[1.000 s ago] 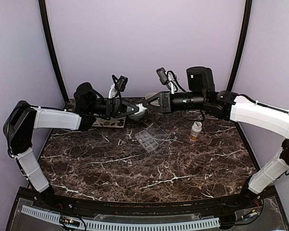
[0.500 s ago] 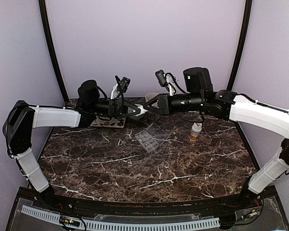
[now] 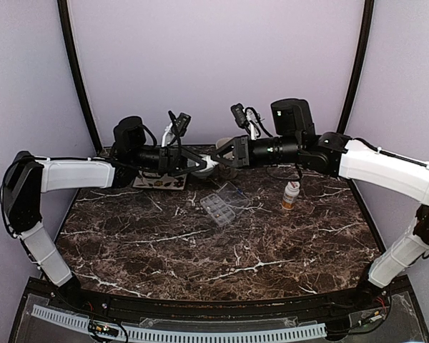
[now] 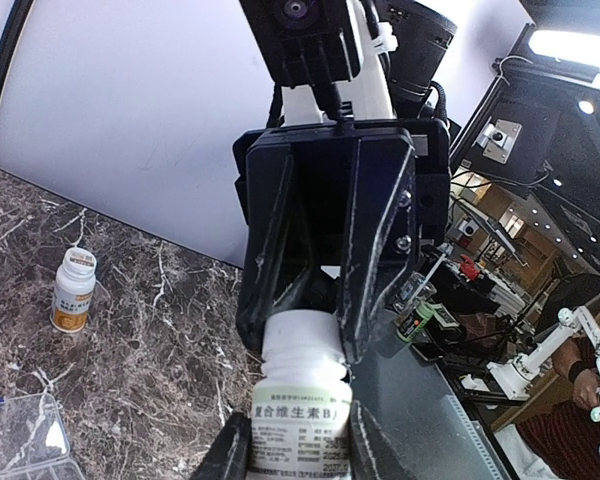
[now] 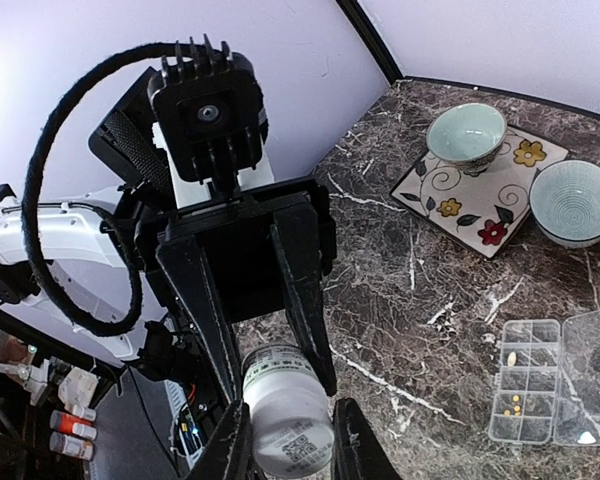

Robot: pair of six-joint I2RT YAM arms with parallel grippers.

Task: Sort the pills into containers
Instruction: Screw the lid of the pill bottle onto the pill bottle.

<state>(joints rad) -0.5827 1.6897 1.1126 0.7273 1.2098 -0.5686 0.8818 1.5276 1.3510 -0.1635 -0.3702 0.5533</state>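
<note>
Though between fingers (image 4: 375, 250), bottle (image 4: 298, 415) (seemingly) half-hidden.

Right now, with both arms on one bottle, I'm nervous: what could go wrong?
The white bottle lies sideways in mid-air, left gripper on its body, right gripper on its cap; opened so, contents could spill outside the organiser box. The right arm passes over the amber bottle and could topple it if lowered.

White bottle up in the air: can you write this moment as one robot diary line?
left fingers: shut on white bottle | right fingers: shut on same bottle | organiser box: lid open, untouched
</note>
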